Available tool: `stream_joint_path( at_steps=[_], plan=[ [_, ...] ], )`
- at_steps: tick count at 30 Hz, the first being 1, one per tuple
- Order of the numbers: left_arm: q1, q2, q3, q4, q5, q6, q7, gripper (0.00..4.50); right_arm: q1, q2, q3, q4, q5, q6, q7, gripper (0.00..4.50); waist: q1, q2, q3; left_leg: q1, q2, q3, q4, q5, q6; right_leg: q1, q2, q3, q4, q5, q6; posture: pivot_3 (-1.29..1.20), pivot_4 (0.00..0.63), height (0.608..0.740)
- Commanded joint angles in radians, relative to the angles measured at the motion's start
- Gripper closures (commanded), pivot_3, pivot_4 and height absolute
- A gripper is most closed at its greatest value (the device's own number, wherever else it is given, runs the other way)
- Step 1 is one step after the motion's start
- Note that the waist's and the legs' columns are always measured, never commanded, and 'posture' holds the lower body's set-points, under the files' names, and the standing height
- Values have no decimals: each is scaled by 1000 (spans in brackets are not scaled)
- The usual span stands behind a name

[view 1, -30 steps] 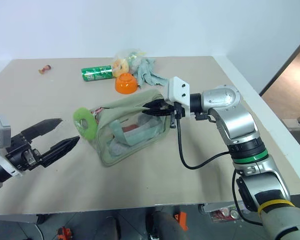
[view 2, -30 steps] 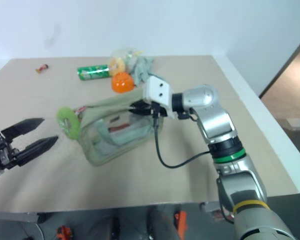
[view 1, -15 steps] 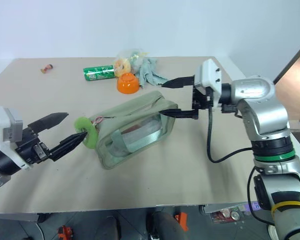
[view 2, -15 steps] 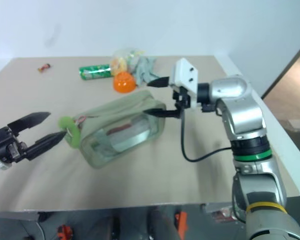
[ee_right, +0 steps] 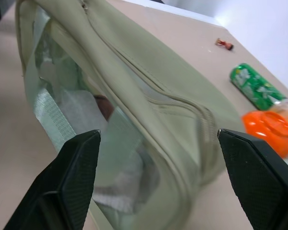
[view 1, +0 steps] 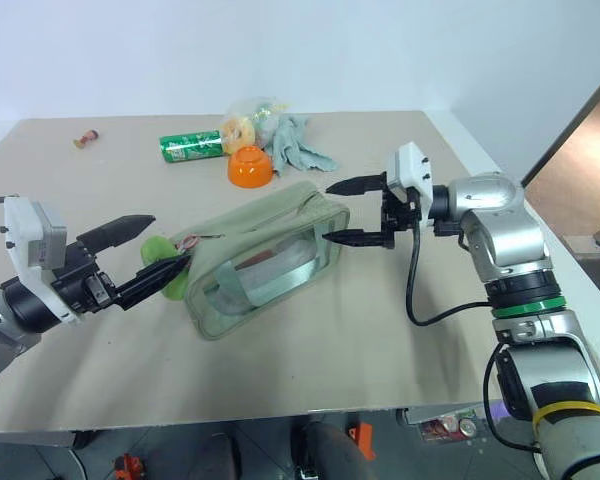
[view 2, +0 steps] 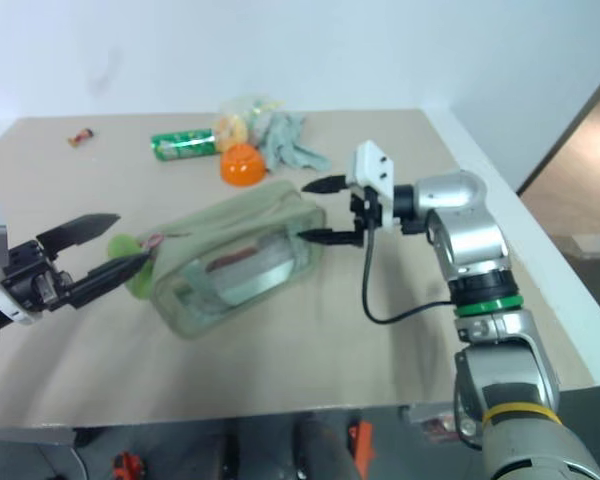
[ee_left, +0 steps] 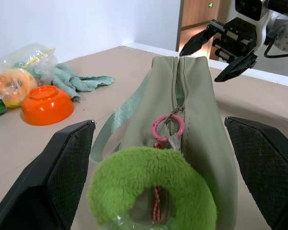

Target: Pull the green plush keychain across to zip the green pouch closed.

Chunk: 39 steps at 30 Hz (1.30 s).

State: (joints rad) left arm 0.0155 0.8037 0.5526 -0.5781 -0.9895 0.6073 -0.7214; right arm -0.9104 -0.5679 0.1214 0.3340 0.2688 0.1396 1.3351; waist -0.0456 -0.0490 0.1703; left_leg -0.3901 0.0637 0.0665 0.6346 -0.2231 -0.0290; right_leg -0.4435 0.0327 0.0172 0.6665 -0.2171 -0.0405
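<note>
Left eye view: pouch [view 1: 265,260] mid-table.
Keychain [view 1: 161,279]: at pouch's left end, between spread fingers of left gripper [view 1: 145,253], unheld.
Right gripper [view 1: 344,212]: agape, empty, at pouch's right end.

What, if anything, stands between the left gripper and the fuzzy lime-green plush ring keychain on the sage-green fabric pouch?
Nothing visible does. The open left gripper has the fuzzy lime-green plush ring keychain directly between its fingers, at the end of the sage-green fabric pouch.
</note>
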Motion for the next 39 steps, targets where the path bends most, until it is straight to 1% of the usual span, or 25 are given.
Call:
stream_joint_path(
  at_steps=[1, 6, 8, 9, 16, 20, 24, 27, 30, 34, 39],
  plan=[
    [-6, 7, 13, -21, -2, -9, 13, 0, -22, -4, -4, 21, -8, -39, 19, 1879, 0, 0, 0, 0, 0, 0, 0, 0, 0, 0, -1, 0, 0, 0, 0, 0, 150, 740],
    [-10, 7, 10, -18, 6, -14, 22, 0, -16, -15, -12, 26, -7, -50, 37, 3610, 0, 0, 0, 0, -1, 0, 0, 0, 0, 0, -2, 1, 0, 0, 1, 0, 150, 740],
    [-11, 6, 7, -14, 9, -14, 20, 0, -16, -22, -20, 19, -5, -47, 37, 4241, 0, 0, 0, 0, -1, 0, 0, 0, 0, 0, -2, 1, 0, 0, 1, 0, 150, 740],
    [-13, 6, 6, -12, 10, -15, 20, 0, -15, -25, -23, 16, -5, -45, 36, 4449, 0, 0, 0, 0, -1, 0, 0, 0, 0, 0, -2, 1, 0, 0, 1, 0, 150, 740],
    [-59, 8, -28, 37, 37, -24, 4, 0, 9, -79, -41, -41, -4, -11, 26, 4449, 4, 0, 0, 0, -2, 0, 0, 0, 0, 0, -1, 0, 0, 0, 1, 0, 150, 740],
    [-73, 12, -29, 80, 71, -39, -22, 0, 32, -134, -72, -170, 29, 145, -29, 4449, 5, 0, 0, -1, -1, 0, 0, 0, 0, 0, -2, 0, 0, 0, 1, 0, 150, 740],
    [-74, 9, -28, 103, 103, -58, -33, 0, 63, -166, -99, -279, 48, 273, -103, 4449, 5, 0, 0, -1, -1, 0, 0, 0, -1, 0, -3, 0, 0, 0, 2, 0, 150, 740],
    [-85, -3, -47, 128, 147, -86, -37, 0, 142, -188, -139, -437, 90, 414, -177, 4449, 9, 0, 0, -1, -1, 0, 0, 0, -1, 0, -3, 0, 0, 0, 2, 0, 150, 740],
    [-111, -22, -68, 144, 166, -103, -23, 0, 226, -176, -155, -560, 134, 488, -233, 4449, 10, 0, 0, -1, -1, 0, 0, 0, -1, 0, -3, 0, 0, -1, 2, 0, 150, 740],
    [-147, -46, -88, 183, 198, -105, 11, 0, 348, -180, -166, -672, 153, 512, -286, 4449, 10, 0, 0, -1, -1, 0, 1, 0, -1, 0, -3, 0, 0, 0, 2, 0, 150, 740],
    [-175, -72, -113, 219, 195, -68, 51, 0, 397, -177, -164, -690, 150, 478, -326, 4449, 7, 0, 0, 1, -2, 0, 1, 0, -1, 1, -2, 1, 0, 1, 4, 0, 150, 740]
  ],
)
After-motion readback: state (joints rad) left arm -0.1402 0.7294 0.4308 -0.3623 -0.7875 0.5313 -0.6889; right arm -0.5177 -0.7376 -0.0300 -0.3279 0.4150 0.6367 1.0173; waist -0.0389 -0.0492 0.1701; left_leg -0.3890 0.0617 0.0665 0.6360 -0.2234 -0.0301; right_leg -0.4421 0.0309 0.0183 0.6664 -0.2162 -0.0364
